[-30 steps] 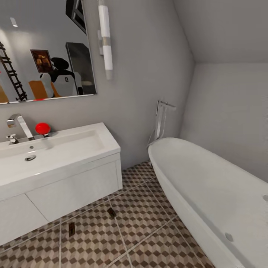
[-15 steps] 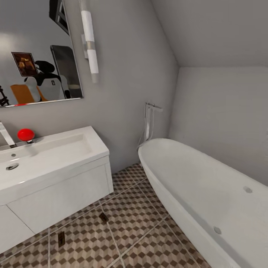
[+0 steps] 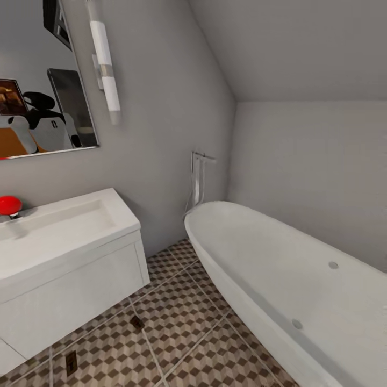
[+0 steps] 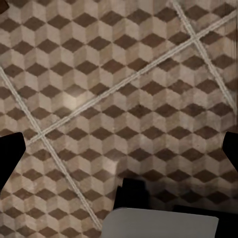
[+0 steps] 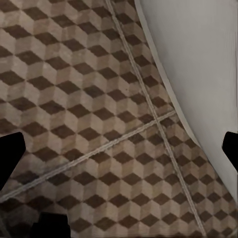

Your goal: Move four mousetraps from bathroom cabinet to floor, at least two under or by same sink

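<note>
Two mousetraps are seen lying flat on the bathroom floor (image 3: 183, 317) in the head view: one mousetrap (image 3: 137, 322) sits on the cube-patterned tiles just in front of the white vanity (image 3: 75, 295), beside a pale grout line, and a second mousetrap (image 3: 71, 363) lies further along the same tiled floor, near the vanity's lower edge. The two are set apart from each other, and both rest on the same floor surface.

The sink (image 3: 59, 226) is a wide white rectangular basin set into the wall-hung vanity; nothing is seen lying in the visible part of the basin, and a red round object (image 3: 9, 205) stands at its back rim. Above it a mirror (image 3: 37, 97) and a tube-shaped wall light (image 3: 106, 70) are mounted. The white oval bathtub (image 3: 290, 279) is shown with nothing inside, two drain fittings being visible on its inner surface, and a chrome floor-standing tap (image 3: 198, 180) stands at its end.

In the left wrist view, the left hand (image 4: 119, 148) is spread wide over bare tiles, holding nothing. In the right wrist view, the right hand (image 5: 119, 148) is likewise spread wide and holds nothing, over tiles beside the bathtub's white wall.
</note>
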Robot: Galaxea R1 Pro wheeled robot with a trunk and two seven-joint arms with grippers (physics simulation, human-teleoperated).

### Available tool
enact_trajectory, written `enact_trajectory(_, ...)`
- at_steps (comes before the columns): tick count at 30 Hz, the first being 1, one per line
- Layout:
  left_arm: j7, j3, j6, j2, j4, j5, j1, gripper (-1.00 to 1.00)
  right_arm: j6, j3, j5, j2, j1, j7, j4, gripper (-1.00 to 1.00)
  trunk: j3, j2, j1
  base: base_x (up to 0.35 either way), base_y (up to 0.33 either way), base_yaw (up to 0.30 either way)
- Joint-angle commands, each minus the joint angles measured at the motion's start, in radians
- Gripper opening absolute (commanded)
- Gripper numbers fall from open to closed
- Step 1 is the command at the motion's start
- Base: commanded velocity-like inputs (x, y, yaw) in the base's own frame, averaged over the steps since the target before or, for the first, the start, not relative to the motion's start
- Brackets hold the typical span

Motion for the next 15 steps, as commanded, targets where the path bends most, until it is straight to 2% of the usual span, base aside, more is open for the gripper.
enact_trajectory(1,0.007,-0.008,-0.008,0.001,-0.005,0.007,-0.002,1.00,-0.005,0.008,-0.009,0.001,-0.001,-0.002,0.002,1.00,0.000,-0.001,0.000,0.000,0.000,-0.208)
enact_trajectory(15,0.006,-0.008,-0.008,0.001,-0.005,0.007,-0.002,1.00,-0.005,0.008,-0.009,0.001,-0.001,-0.002,0.003,1.00,0.019,-0.001,0.000,0.000,0.000,-0.208)
